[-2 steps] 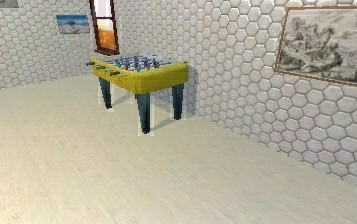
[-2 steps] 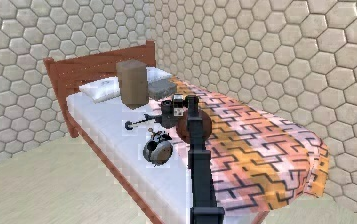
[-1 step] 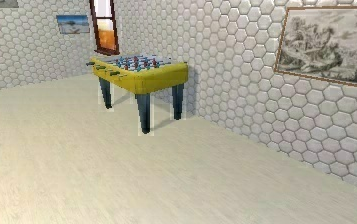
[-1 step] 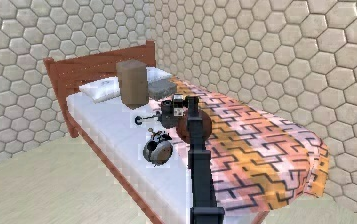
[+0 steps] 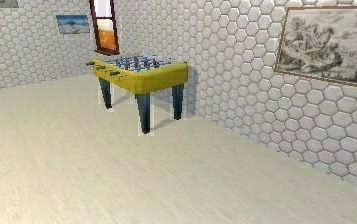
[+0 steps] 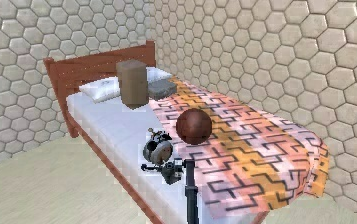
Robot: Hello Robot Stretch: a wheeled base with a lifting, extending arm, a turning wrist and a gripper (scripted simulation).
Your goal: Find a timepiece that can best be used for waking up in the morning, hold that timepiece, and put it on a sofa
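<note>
arm side view: a wide bed [image 6: 114, 125] with a red-brown wooden headboard [image 6: 86, 65] stands against the hexagon-tiled wall. a blanket [image 6: 256, 150] with an orange and pink pattern covers its right half. in the forward view, a yellow football table [image 5: 146, 75] on dark legs stands on the pale floor near the room's corner. a large framed picture [image 5: 321, 42] hangs on the wall at the right, and a wooden-framed window [image 5: 104, 22] is behind the table with a small picture [image 5: 72, 22] to its left. on the bed, a tan upright block [image 6: 133, 82] stands just beside a white pillow [image 6: 98, 90], and a dark brown ball [image 6: 195, 125] lies on the blanket. the dark arm [image 6: 189, 195] rises in front of the bed. at its far end are the jaws. if they are apart or together i cannot tell, and also not if they hold anything. small white and black shapes [image 6: 156, 148] sit there; if one is the alarm clock i cannot tell.
</note>
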